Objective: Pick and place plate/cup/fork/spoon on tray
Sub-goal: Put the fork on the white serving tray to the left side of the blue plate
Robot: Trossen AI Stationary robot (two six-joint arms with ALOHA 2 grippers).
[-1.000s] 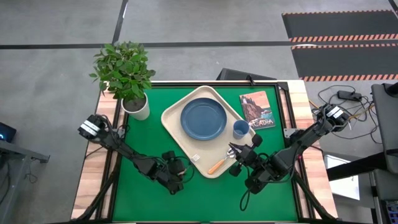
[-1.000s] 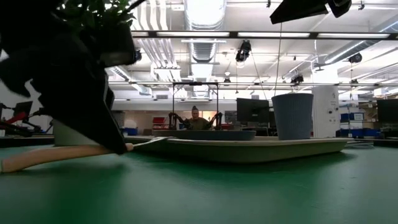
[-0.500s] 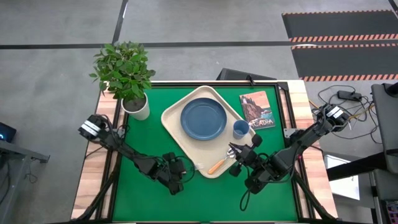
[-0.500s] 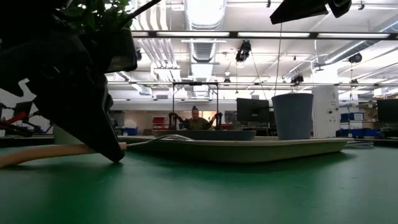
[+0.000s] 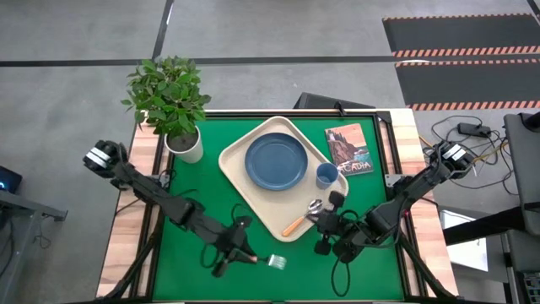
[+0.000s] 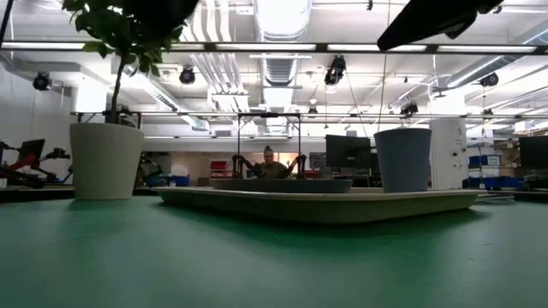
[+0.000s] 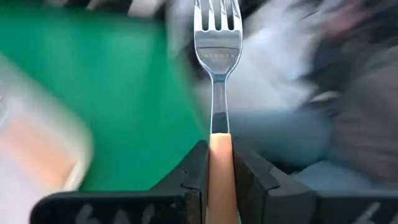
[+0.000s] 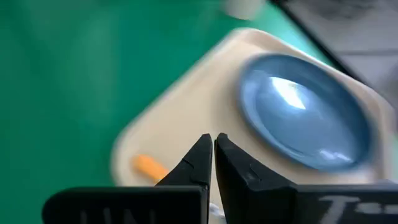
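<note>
I have the fork (image 7: 217, 93) clamped by its tan handle in the left gripper (image 7: 219, 163), tines pointing away from the wrist. From above, the left gripper (image 5: 245, 253) is over the green mat near the front edge of the table, left of centre, and the fork (image 5: 276, 262) sticks out to its right, well clear of the tray (image 5: 240, 181). The low view shows no arm or fork down at mat level, so I judge the fork is lifted off the surface.

The plate (image 5: 276, 160) lies in the middle of the tray, the cup (image 5: 326, 175) stands at the tray's right edge, and the spoon (image 5: 301, 219) rests at the tray's near corner. So I take the step in hand to be the fork, the only piece not on the tray.

The right gripper (image 5: 323, 221) hangs just beside the spoon at that near corner, its fingers pinched together on nothing, as its own wrist view (image 8: 211, 158) shows.

Next I need to hold the fork up in front of the tray's near corner while the right gripper opens and comes to take it. The right arm sits close to that corner.
</note>
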